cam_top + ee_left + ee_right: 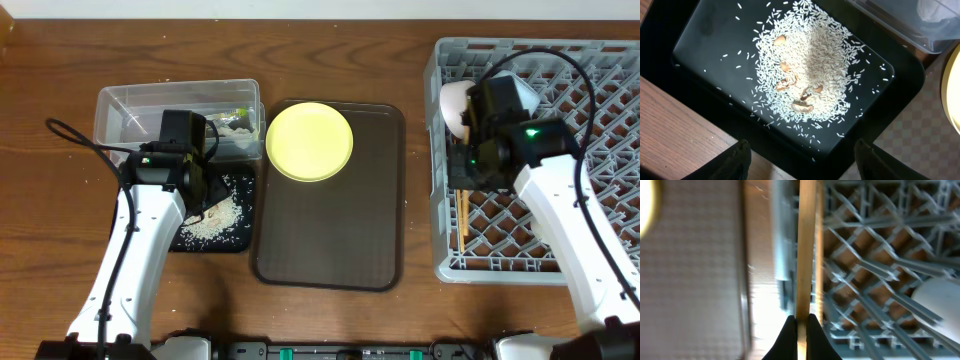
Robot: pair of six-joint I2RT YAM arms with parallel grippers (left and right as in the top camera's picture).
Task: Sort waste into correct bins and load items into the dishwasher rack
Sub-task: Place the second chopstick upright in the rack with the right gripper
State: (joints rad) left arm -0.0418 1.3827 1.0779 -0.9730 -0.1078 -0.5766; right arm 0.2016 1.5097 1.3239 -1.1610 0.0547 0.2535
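My right gripper (pixel 800 322) is shut on one of the wooden chopsticks (pixel 807 245) and holds it over the left part of the grey dishwasher rack (pixel 600 250); both also show in the overhead view (pixel 464 212). A white bowl (pixel 456 106) stands in the rack's far left corner. My left gripper (pixel 800 155) is open and empty above the black tray (pixel 705 40), which holds a heap of white rice scraps (pixel 815 65). The yellow plate (pixel 309 141) lies on the brown serving tray (pixel 330 230). The clear tub (pixel 130 110) holds the green-and-yellow wrapper (pixel 238 119).
The black tray (pixel 240 236) sits in front of the clear tub, left of the brown serving tray. Bare wooden table lies in front of and left of the bins. The rack fills the right side of the table.
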